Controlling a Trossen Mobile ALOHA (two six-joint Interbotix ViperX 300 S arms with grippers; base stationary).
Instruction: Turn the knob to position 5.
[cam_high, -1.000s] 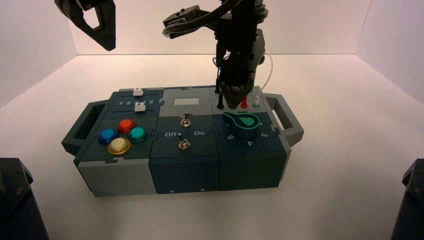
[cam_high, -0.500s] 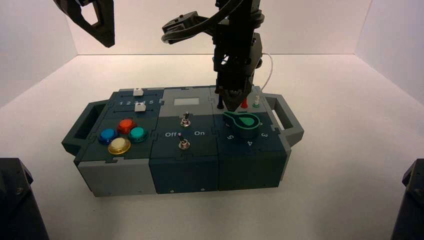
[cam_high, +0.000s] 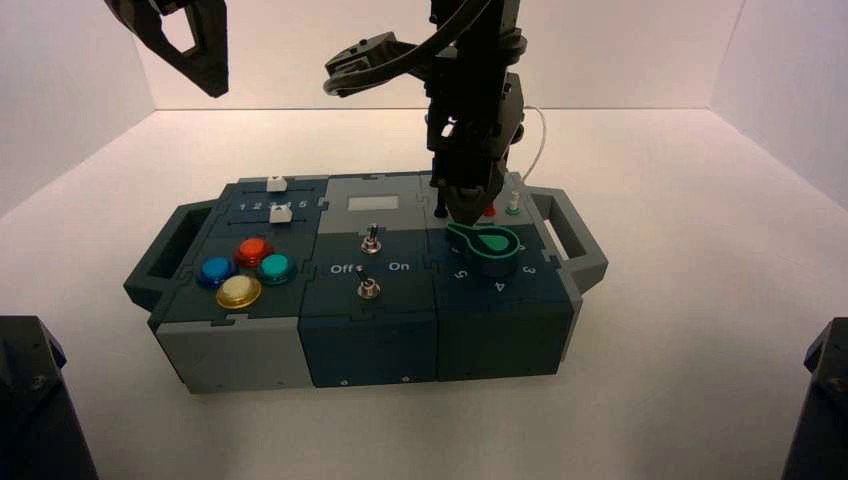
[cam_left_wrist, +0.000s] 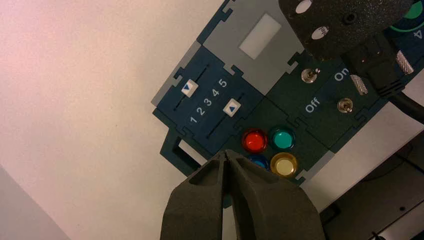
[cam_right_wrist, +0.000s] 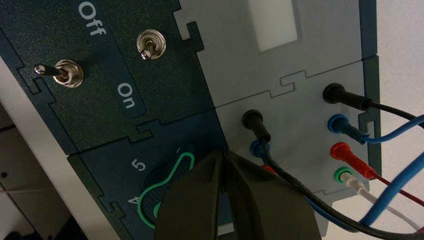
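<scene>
Two arms are mine: seen from above, my right gripper (cam_high: 467, 212) hangs at centre frame just over the green knob (cam_high: 484, 248) on the box (cam_high: 365, 330), digit 5 (cam_high: 459, 274) at the knob's lower left, while my left gripper (cam_high: 200, 60) waits in the upper left corner. My left wrist view shows its jaws pressed together. My right wrist view shows my jaws closed, empty, above the knob (cam_right_wrist: 155, 192).

Matte black arms, blocky and angular, with a looped black cable at the right arm (cam_high: 470, 90). Dark grainy wedge-shaped jaws tapering to blunt tips. Knurled silver screws beside oval white labels.
</scene>
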